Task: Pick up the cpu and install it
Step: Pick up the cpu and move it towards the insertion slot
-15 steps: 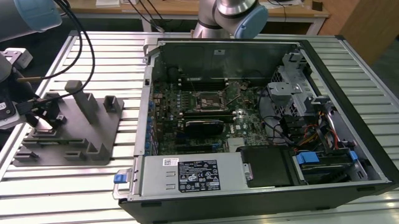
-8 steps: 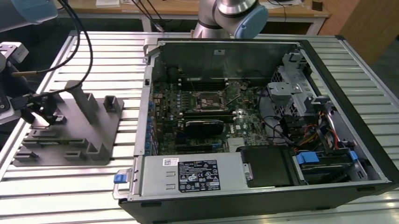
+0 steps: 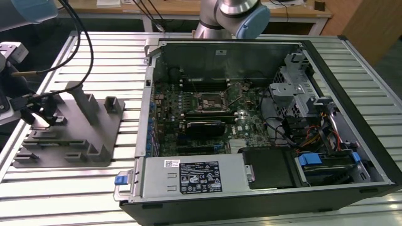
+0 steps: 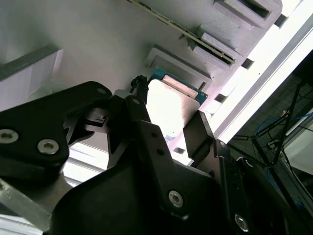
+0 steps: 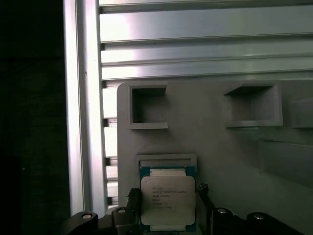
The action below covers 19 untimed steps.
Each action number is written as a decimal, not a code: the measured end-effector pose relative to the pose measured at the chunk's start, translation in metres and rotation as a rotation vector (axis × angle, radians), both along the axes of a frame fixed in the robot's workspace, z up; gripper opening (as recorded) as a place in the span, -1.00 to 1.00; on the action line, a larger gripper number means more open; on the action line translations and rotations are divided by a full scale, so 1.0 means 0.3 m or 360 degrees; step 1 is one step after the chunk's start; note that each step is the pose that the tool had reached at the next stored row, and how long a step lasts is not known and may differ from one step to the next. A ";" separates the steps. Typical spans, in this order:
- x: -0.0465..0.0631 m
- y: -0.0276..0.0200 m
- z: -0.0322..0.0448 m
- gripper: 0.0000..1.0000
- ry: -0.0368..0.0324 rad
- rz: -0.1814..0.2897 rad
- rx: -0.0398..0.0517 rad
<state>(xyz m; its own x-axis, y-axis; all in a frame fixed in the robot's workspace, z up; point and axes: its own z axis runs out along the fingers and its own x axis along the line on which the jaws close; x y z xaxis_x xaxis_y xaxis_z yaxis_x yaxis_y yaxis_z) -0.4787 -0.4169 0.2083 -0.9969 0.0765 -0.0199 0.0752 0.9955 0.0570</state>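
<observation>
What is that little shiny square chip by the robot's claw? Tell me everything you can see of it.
The cpu is a small flat square with a silvery metal top bearing faint print and a thin green rim. It lies top up in a shallow pocket of the grey holder block. The end effector is right at it; whether it grips it, I cannot tell.

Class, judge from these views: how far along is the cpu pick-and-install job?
Done: the approach; the gripper sits at the cpu. In hand: the pick-up; the cpu lies in the grey holder block, not yet lifted. Left: the install; the motherboard socket stands without it.
</observation>
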 end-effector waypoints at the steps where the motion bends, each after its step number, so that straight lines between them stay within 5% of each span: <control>1: 0.000 0.000 -0.002 0.07 0.0000 0.0000 0.0000; 19: -0.001 0.000 -0.064 0.07 0.0001 0.0003 0.0002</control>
<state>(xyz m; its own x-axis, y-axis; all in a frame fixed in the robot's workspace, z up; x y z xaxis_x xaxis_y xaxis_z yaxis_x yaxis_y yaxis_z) -0.4790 -0.4169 0.1890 -0.9970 0.0743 -0.0193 0.0731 0.9956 0.0582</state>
